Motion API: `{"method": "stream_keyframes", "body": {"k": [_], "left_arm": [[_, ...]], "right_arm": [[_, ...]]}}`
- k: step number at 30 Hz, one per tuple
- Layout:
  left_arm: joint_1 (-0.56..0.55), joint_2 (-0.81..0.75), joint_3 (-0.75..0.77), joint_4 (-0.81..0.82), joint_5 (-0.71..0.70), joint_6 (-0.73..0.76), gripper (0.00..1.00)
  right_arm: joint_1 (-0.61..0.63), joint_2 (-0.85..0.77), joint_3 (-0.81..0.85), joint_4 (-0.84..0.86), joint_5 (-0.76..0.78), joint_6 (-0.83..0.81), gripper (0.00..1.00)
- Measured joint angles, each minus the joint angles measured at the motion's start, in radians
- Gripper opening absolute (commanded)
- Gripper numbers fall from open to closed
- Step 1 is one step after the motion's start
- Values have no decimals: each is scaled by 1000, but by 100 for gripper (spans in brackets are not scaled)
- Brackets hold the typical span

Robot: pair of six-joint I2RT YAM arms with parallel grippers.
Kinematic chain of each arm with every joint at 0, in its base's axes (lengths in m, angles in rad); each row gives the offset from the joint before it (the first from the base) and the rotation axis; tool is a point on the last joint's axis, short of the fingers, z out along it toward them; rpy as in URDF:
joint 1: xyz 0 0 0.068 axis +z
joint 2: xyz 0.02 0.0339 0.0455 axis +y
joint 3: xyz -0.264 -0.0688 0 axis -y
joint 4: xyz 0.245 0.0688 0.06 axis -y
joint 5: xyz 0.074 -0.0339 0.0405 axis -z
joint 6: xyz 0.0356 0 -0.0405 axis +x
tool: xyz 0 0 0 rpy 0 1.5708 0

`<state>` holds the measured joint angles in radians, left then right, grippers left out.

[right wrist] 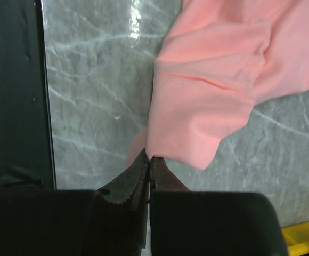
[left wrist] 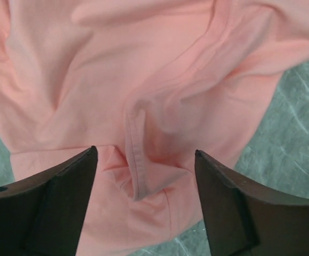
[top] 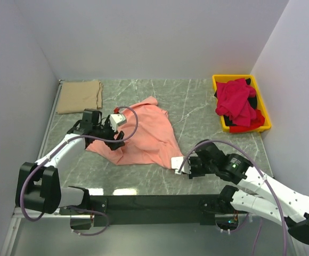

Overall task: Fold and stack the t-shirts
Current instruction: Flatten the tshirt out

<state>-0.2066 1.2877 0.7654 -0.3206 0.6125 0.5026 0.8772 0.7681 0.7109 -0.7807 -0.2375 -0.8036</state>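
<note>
A salmon-pink t-shirt (top: 144, 133) lies crumpled in the middle of the table. My left gripper (top: 118, 140) hovers over its left part, open. In the left wrist view the left gripper (left wrist: 145, 151) has a ridge of the pink t-shirt (left wrist: 144, 80) with a hem seam under the gap, and neither finger touches it. My right gripper (top: 182, 166) is shut on the shirt's near right corner. The right wrist view shows the right gripper (right wrist: 150, 157) pinching the edge of the pink t-shirt (right wrist: 213, 106). A tan-beige t-shirt (top: 80, 96) lies folded flat at the back left. Crimson-red t-shirts (top: 237, 101) are heaped in a bin.
The yellow plastic bin (top: 234, 77) stands at the back right against the wall. White walls close the table on the left, back and right. A black strip (top: 154, 202) runs along the table's near edge between the arm bases.
</note>
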Motion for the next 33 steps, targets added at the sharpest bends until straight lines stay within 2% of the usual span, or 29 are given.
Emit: {"method": "stream_keyframes", "body": {"k": [4,8,13,16,17,20,23,25,28,31,33], "left_arm": [[-27,-30,-11,24,41,41,86],[-179,-117,-38,85,57,88,83],[-355,-91,-51,243,45,88,81],[-432,-41,-60,357,28,77,91],[-459,-21,-60,396,25,77,91],[-537,24,-60,484,22,83,88],[-601,62,-52,519,29,105,79],[-620,76,-46,520,30,112,74],[-614,50,-49,510,21,112,78],[-578,-71,-76,462,-16,69,79],[-492,-211,-81,391,-40,24,79]], "right_arm": [[0,-1,-10,-16,19,6,0],[0,-1,-10,12,16,9,0],[0,-50,-24,54,2,-16,5],[0,-155,-76,83,-17,-56,6],[0,-182,-92,84,-19,-69,6],[2,-277,-146,93,-18,-134,6],[2,-300,-175,106,-14,-201,4],[3,-276,-175,132,-19,-241,2],[6,-174,-133,171,-50,-264,3],[12,-45,-67,259,-93,-265,2],[15,37,-39,340,-113,-264,1]]}}
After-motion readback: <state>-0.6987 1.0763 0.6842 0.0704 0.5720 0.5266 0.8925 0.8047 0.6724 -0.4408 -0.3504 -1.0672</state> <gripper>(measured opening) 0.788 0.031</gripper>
